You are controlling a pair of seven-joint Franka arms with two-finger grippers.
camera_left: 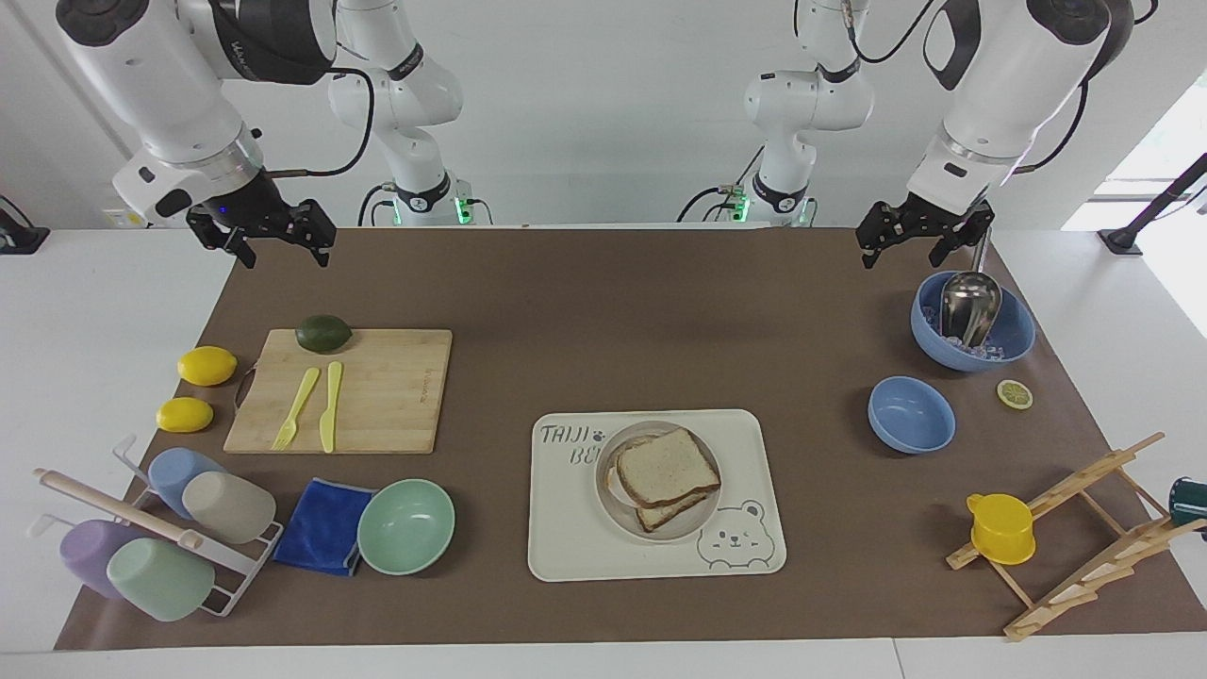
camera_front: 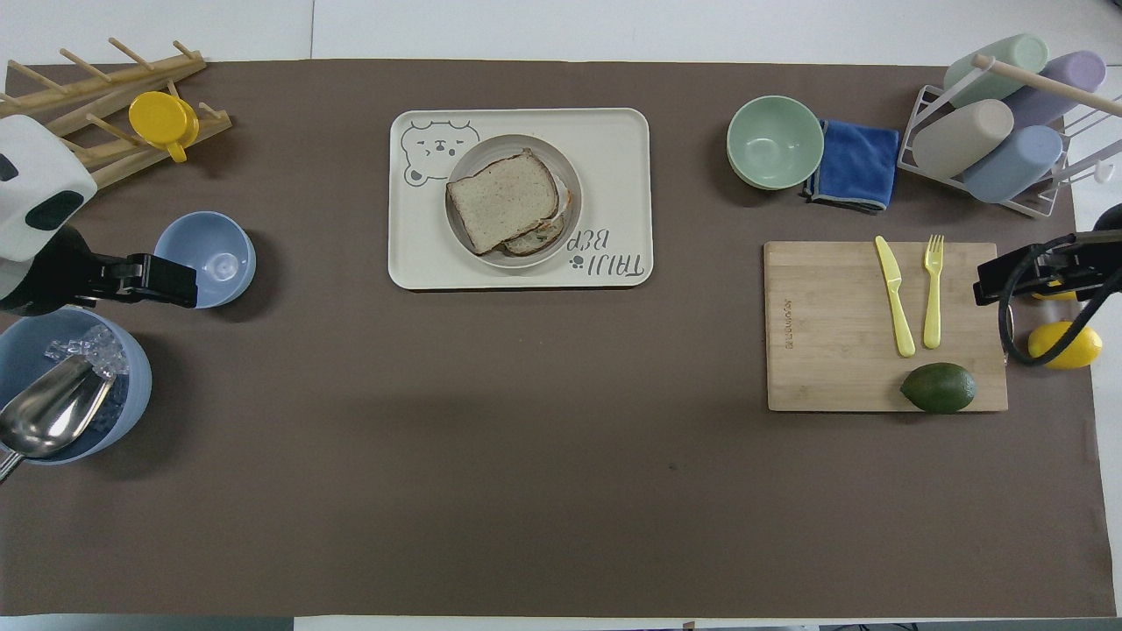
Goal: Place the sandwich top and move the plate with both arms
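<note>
The sandwich top (camera_left: 668, 467) lies on a lower slice (camera_left: 660, 517) on the round beige-grey plate (camera_left: 605, 495), which sits on the bear-printed tray (camera_left: 566, 538). In the overhead view the sandwich top (camera_front: 501, 200) covers most of the plate (camera_front: 465, 162). My left gripper (camera_left: 919, 240) is open and empty, up in the air beside the blue bowl of ice (camera_left: 971, 330), near the table edge closest to the robots. My right gripper (camera_left: 264, 236) is open and empty, and waits over the table corner at the right arm's end.
A small blue bowl (camera_left: 910, 413), a lemon slice (camera_left: 1015, 393) and a wooden rack with a yellow cup (camera_left: 1001, 528) are at the left arm's end. A cutting board (camera_left: 377, 391) with fork, knife and avocado, two lemons, a mint-green bowl (camera_left: 405, 526), a blue cloth and a cup rack are at the right arm's end.
</note>
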